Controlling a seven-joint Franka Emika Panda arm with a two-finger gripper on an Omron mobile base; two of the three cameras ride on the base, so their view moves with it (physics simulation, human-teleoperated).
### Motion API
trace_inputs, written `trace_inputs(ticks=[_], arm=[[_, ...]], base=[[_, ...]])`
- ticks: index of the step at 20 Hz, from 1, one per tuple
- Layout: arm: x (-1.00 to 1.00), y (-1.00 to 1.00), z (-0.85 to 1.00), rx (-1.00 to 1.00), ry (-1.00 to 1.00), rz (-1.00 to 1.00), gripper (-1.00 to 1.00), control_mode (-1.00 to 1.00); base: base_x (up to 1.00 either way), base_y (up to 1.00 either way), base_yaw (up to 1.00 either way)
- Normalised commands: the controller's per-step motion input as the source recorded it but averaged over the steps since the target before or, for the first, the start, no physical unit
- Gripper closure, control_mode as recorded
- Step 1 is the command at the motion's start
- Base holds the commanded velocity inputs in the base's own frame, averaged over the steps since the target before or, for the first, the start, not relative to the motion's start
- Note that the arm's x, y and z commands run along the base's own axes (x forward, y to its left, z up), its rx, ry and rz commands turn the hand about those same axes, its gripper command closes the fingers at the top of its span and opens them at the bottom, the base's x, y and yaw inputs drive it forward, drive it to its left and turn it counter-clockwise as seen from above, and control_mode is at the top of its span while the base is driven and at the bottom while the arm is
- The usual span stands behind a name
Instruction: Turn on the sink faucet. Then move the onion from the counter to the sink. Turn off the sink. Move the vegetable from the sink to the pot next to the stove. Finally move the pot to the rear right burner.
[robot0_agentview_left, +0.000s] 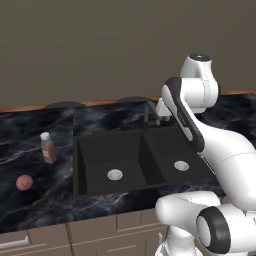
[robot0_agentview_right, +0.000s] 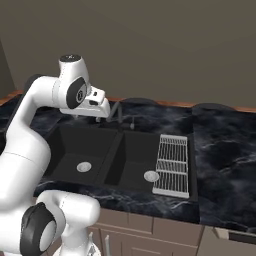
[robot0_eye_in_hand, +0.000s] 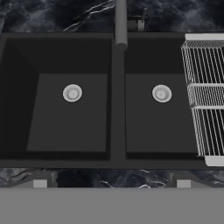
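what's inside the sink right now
Each basin of the sink has a round silver drain, and a wire rack lies over the right basin's outer edge. The floor under the rack is covered. The onion sits on the counter.

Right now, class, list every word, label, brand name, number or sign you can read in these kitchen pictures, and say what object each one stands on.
None can be read.
The bottle on the counter has a reddish band that may be a label; it is too small and blurred to show any text.
The sink, its faucet and the wire rack bear no markings.
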Motion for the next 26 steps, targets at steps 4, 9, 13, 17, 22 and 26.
trace_inputs(ticks=[4, 9, 13, 17, 22, 26], arm=[[0.00, 0.00, 0.00, 0.00, 0.00, 0.00, -1.00, 1.00], [0.00, 0.00, 0.00, 0.00, 0.00, 0.00, -1.00, 1.00], [0.00, 0.00, 0.00, 0.00, 0.00, 0.00, -1.00, 1.00], [0.12, -0.09, 0.00, 0.00, 0.00, 0.03, -1.00, -1.00], [-0.01, -0.71, -0.05, 0.09, -0.04, 0.20, -1.00, -1.00], [0.00, -0.91, -0.12, 0.13, -0.07, 0.32, -1.00, -1.00]], base=[[0.40, -0.22, 0.00], [0.44, -0.21, 0.00], [0.42, -0.21, 0.00], [0.09, -0.03, 0.01], [0.00, 0.00, 0.00], [0.00, 0.00, 0.00]])
